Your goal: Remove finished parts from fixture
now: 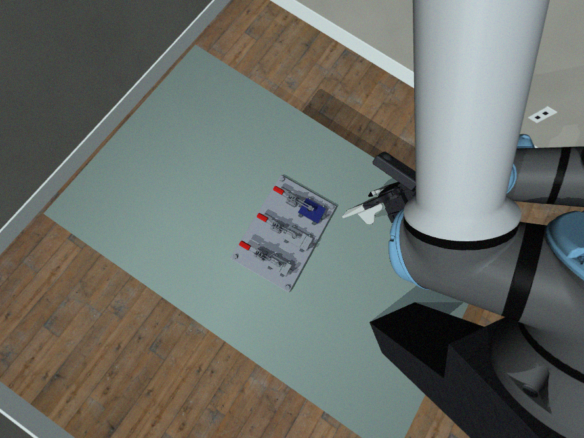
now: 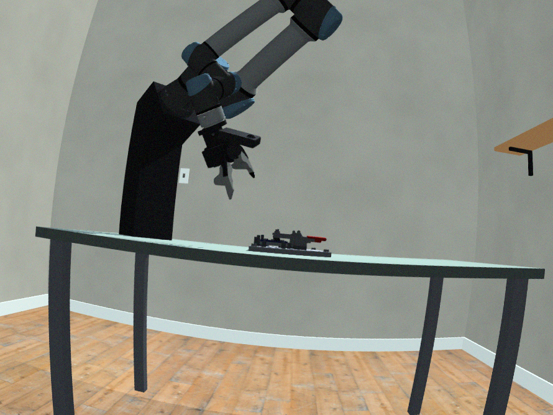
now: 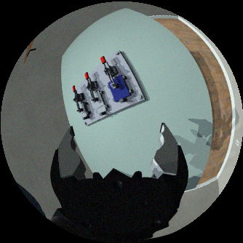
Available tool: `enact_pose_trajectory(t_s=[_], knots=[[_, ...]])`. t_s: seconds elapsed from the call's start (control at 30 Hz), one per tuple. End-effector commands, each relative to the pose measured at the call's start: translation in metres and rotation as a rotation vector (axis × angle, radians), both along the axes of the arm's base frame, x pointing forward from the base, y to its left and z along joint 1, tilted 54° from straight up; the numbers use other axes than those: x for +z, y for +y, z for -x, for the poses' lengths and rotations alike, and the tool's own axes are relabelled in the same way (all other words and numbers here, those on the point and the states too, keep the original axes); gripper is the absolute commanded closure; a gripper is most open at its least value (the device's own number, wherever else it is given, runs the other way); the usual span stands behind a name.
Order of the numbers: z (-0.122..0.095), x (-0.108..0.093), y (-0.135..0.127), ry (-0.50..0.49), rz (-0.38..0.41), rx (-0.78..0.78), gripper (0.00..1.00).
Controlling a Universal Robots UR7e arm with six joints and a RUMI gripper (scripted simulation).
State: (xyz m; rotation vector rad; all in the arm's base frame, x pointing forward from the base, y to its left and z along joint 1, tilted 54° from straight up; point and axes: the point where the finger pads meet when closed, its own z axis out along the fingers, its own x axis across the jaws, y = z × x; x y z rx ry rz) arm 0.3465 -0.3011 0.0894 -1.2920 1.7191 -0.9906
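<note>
In the top view's centre, the fixture point(image 1: 250, 235) point(image 2: 290, 251) point(image 3: 105, 78) slants lower left to upper right; the pincer point(image 1: 355, 203) point(image 2: 242, 187) point(image 3: 116, 125) stands apart.

Fixture point(image 1: 258, 267) point(image 2: 290, 252) point(image 3: 136, 95) on counter point(image 1: 179, 141) point(image 2: 379, 268) point(image 3: 164, 65). On fixture: 3 clamps in a row. Top view, fixture as landmark: blank point(image 1: 317, 214) point(image 3: 120, 91) at its upper-right end, under clamp 1 point(image 1: 292, 200) point(image 3: 110, 70). Part 1 point(image 1: 306, 242) point(image 3: 101, 108) mid-row, along its right side; part 2 point(image 1: 285, 269) point(image 3: 85, 114) at its lower end. Tool point(image 1: 357, 205) point(image 2: 242, 187) point(image 3: 116, 125) above and right of fixture, apart. Pedestal point(image 1: 405, 349) point(image 2: 147, 178) lower right of fixture.
</note>
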Motion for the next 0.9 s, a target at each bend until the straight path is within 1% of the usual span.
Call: enact_pose_trajectory(t_s=[0.0, 0.03, 0.87], knots=[[-0.0245, 0.0105, 0.0158, -0.029, -0.043, 0.010, 0.00], [-0.0285, 0.0126, 0.0185, -0.034, -0.050, 0.012, 0.00], [-0.0281, 0.0128, 0.0175, -0.033, -0.048, 0.011, 0.00]])
